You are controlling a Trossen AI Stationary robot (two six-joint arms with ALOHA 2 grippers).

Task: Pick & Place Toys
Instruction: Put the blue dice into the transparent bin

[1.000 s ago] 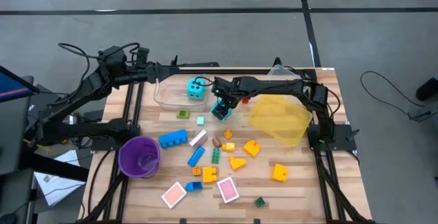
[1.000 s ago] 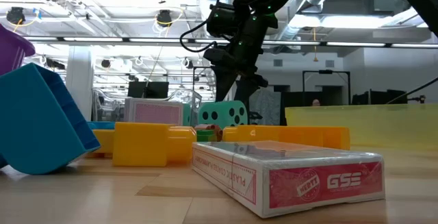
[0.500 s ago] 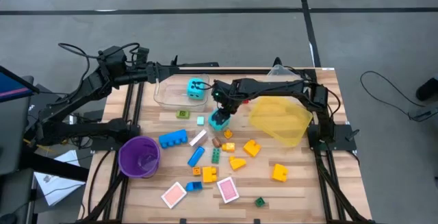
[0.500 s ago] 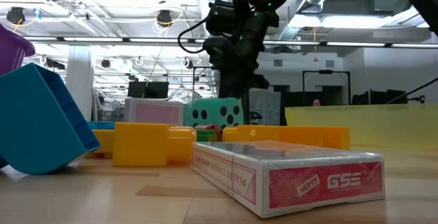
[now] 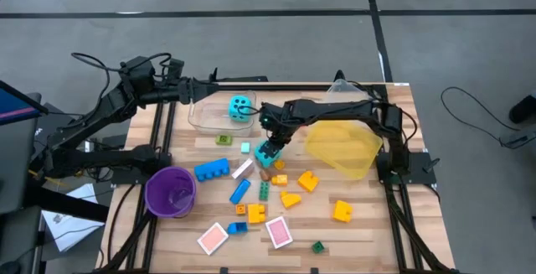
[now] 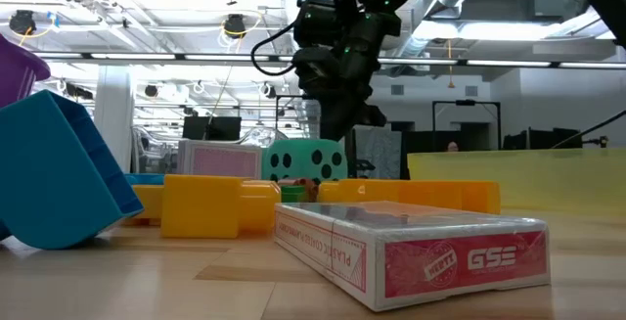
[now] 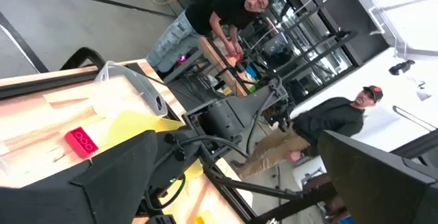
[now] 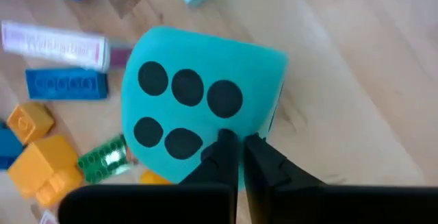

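My right gripper points steeply down over the middle of the table, shut on a cyan die with black dots, which also shows in the low view behind the yellow bricks. A second cyan die lies in a clear tray at the far side. Bricks lie scattered on the table: blue, yellow, orange, green. Two pink cards lie near the front edge. My left gripper hovers open at the far left, its fingers wide apart. My right gripper pinches the die at the edge of its six-dot face, between its two fingers, which stand almost together. They come from above, slanting down. The die sits tilted below them; whether its underside rests on the table I cannot tell.
A yellow bin lies tipped at the right, beside my right arm. A purple cup stands at the left front. A pale cyan block and a white stick lie close to the held die. People stand beyond the table.
My right gripper has shut on the cyan die and gone a little toward the table's near edge. The die has shifted with it and turned, ending nearer the scattered bricks.
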